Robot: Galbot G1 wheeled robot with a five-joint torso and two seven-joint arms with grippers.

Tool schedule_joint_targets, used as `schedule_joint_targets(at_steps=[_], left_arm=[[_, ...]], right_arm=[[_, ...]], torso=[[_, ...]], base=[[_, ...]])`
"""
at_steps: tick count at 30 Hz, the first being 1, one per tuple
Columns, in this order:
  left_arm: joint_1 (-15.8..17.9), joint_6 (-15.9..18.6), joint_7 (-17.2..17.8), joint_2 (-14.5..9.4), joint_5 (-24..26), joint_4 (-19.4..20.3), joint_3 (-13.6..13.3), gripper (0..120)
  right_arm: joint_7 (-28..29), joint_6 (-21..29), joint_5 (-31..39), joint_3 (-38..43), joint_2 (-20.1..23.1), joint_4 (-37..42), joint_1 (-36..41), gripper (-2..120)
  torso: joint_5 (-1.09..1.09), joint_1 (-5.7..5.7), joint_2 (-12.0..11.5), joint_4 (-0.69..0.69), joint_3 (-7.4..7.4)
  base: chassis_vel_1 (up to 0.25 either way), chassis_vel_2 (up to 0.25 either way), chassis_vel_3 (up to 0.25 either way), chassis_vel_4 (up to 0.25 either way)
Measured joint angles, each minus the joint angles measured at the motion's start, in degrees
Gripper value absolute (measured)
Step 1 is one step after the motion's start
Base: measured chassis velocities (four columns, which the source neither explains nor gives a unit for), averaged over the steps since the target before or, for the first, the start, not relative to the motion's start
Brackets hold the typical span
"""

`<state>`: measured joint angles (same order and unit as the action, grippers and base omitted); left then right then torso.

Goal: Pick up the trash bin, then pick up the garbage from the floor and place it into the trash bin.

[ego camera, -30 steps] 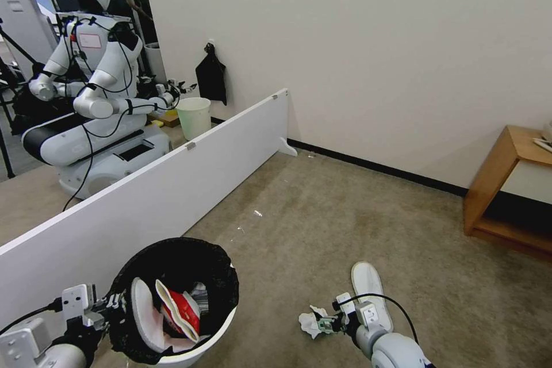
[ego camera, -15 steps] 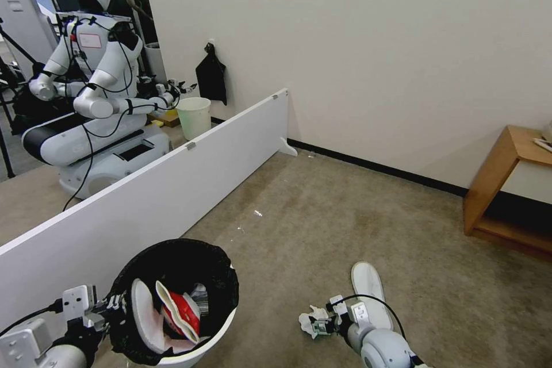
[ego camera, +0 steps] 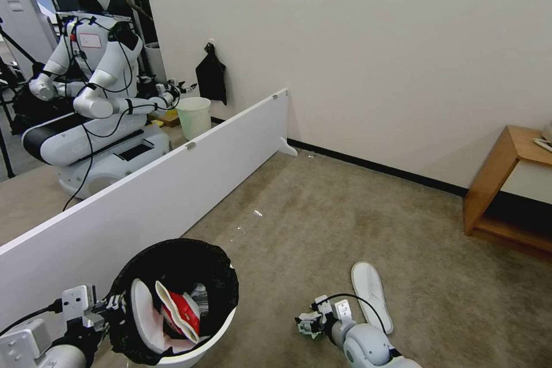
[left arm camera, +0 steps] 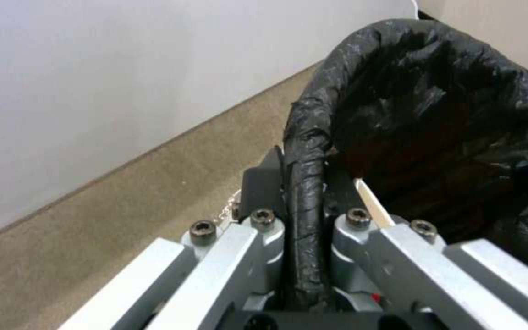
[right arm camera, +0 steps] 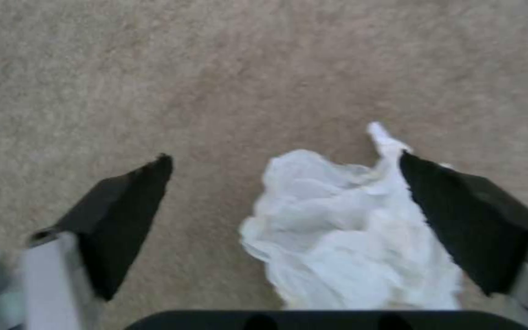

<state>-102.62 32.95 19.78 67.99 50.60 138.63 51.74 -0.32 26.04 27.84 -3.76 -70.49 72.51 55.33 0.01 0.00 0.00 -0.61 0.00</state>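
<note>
- left end effector (left arm camera: 304, 201) clenched on black-bagged rim of round white plastic trash bin (ego camera: 221, 330)
- right end effector (right arm camera: 282, 206) spread wide over crumpled white tissue (right arm camera: 349, 229) on carpet, tissue probably touching one finger
- white slipper (ego camera: 371, 293) just beside it

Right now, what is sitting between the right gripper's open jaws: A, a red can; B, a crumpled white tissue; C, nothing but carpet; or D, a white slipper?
B: in the right wrist view the crumpled white tissue lies on the carpet between the spread jaws of the right gripper, nearer one jaw, while the white slipper lies apart, beside that arm.
</note>
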Motion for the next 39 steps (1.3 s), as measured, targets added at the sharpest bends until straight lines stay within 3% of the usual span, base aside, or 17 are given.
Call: schedule_joint_targets(at_steps=[2,4,8,13,15,23,24,39], left_arm=[[0.0,0.0,0.0,0.0,0.1,0.0,0.0,4],[0.0,0.0,0.0,0.0,0.1,0.0,0.1,4],[-0.1,0.0,0.0,0.0,0.2,0.1,0.1,4],[-0.3,0.0,0.0,0.0,0.2,0.2,0.1,4],[-0.4,0.0,0.0,0.1,0.2,0.5,0.1,4],[-0.8,0.0,0.0,0.2,0.2,0.9,0.1,4],[-0.9,0.0,0.0,0.3,0.2,1.1,0.1,4],[-1.7,-0.1,0.1,0.5,0.1,2.1,0.2,4]], right_arm=[[0.5,0.9,0.0,-0.3,-0.6,-1.0,-0.4,78],[0.8,1.3,0.2,-0.3,-0.6,-1.1,-0.4,77],[2.2,3.4,0.7,0.0,-0.7,-2.0,-0.5,57],[2.8,4.7,1.0,0.5,-0.5,-2.1,-0.4,44],[3.2,5.4,1.4,1.0,-0.3,-2.1,-0.2,31],[3.8,6.4,2.3,1.6,-0.2,-2.3,0.0,11],[3.9,6.7,2.5,1.9,-0.2,-2.4,0.0,2],[4.8,6.7,2.3,3.4,2.8,3.7,2.2,0]], torso=[[-0.01,0.00,0.0,-0.01,0.00],[-0.01,0.00,0.0,-0.01,0.00],[-0.01,0.00,0.0,-0.01,0.00],[-0.01,0.00,0.0,-0.01,0.00],[-0.01,0.00,0.0,-0.01,0.00],[-0.01,0.00,0.0,-0.01,0.00],[-0.01,0.00,0.0,-0.01,0.00],[0.00,0.00,0.0,-0.01,0.00]], base=[[0.000,0.000,0.000,0.000],[0.000,0.000,0.000,0.000],[0.000,0.000,0.000,0.000],[0.000,0.000,0.000,0.000],[0.000,0.000,0.000,0.000],[0.000,0.000,0.000,0.000],[0.000,0.000,0.000,0.000],[0.000,0.000,0.000,0.000]])
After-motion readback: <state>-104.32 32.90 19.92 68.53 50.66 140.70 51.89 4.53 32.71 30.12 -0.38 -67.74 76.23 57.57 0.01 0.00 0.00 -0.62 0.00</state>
